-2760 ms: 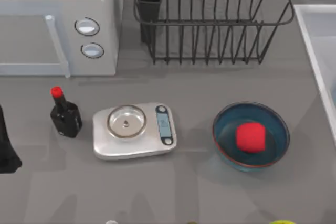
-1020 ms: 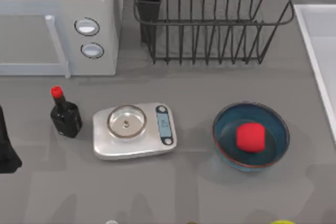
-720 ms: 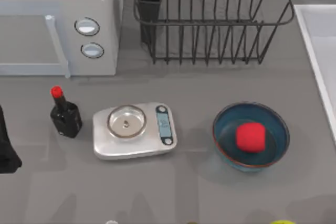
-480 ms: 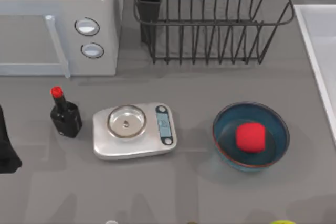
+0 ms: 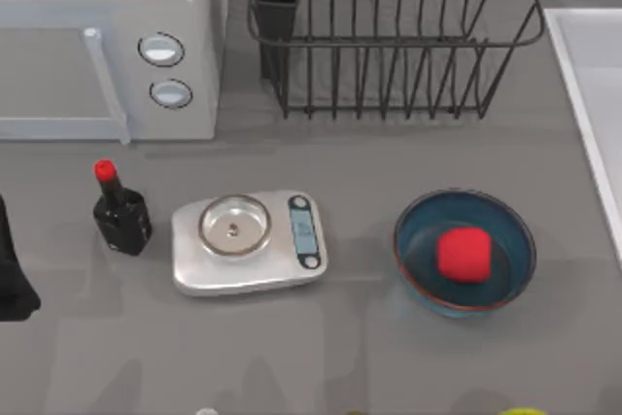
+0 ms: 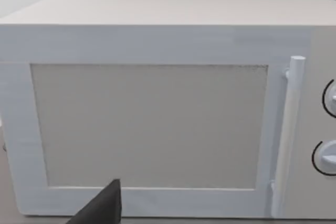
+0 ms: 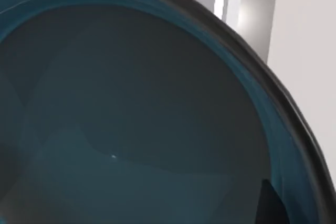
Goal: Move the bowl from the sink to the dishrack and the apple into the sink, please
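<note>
1 apple [image 5: 464,255] unmoved in bowl [image 5: 465,253]; dishrack [image 5: 394,36] unchanged

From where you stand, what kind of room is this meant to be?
Most likely a kitchen counter, in simulation: a microwave, a dishrack, a sink at the right edge, and a scale.

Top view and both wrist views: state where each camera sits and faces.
Top view: above the table, looking down on microwave, scale, dishrack; left arm at left edge.
Left wrist view: low, facing the microwave door; left gripper's dark tip.
Right wrist view: close over an empty teal bowl.
Shared: the microwave, in top and left wrist views.
</note>
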Tool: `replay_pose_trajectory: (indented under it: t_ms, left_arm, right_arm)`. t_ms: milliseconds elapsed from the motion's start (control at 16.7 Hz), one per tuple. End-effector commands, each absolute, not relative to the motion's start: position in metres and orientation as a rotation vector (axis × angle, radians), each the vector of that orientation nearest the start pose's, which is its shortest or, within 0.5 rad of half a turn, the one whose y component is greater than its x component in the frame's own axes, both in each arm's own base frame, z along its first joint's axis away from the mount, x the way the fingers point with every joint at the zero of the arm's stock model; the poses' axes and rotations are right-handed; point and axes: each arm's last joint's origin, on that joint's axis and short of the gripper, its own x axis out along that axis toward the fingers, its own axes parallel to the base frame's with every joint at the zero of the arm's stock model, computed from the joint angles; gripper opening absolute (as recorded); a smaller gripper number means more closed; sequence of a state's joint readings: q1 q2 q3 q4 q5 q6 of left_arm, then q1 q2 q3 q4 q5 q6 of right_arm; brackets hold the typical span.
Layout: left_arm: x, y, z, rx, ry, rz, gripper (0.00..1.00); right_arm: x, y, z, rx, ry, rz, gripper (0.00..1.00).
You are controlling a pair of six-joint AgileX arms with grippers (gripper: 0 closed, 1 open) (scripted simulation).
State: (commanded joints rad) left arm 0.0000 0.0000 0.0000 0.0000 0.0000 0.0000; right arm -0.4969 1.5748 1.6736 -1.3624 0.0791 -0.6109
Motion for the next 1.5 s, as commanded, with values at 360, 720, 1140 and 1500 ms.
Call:
replay_pose_trajectory:
  t_ms: [360, 720, 1140, 1500]
  left_arm:
    - [0.106, -0.001, 0.16, 0.0, 0.0, 0.0, 1.0]
    - [0.106, -0.001, 0.16, 0.0, 0.0, 0.0, 1.0]
    - [0.106, -0.001, 0.16, 0.0, 0.0, 0.0, 1.0]
    - [0.106, -0.001, 0.16, 0.0, 0.0, 0.0, 1.0]
  right_arm:
    - [0.347, 0.013, 0.366, -0.508, 0.889, -0.107, 0.0]
    - [0.341, 0.172, 0.392, -0.345, 0.34, -0.074, 0.0]
    - [0.287, 0.259, 0.417, -0.024, 0.016, -0.014, 0.0]
    - [0.283, 0.263, 0.419, 0.0, 0.001, -0.009, 0.0]
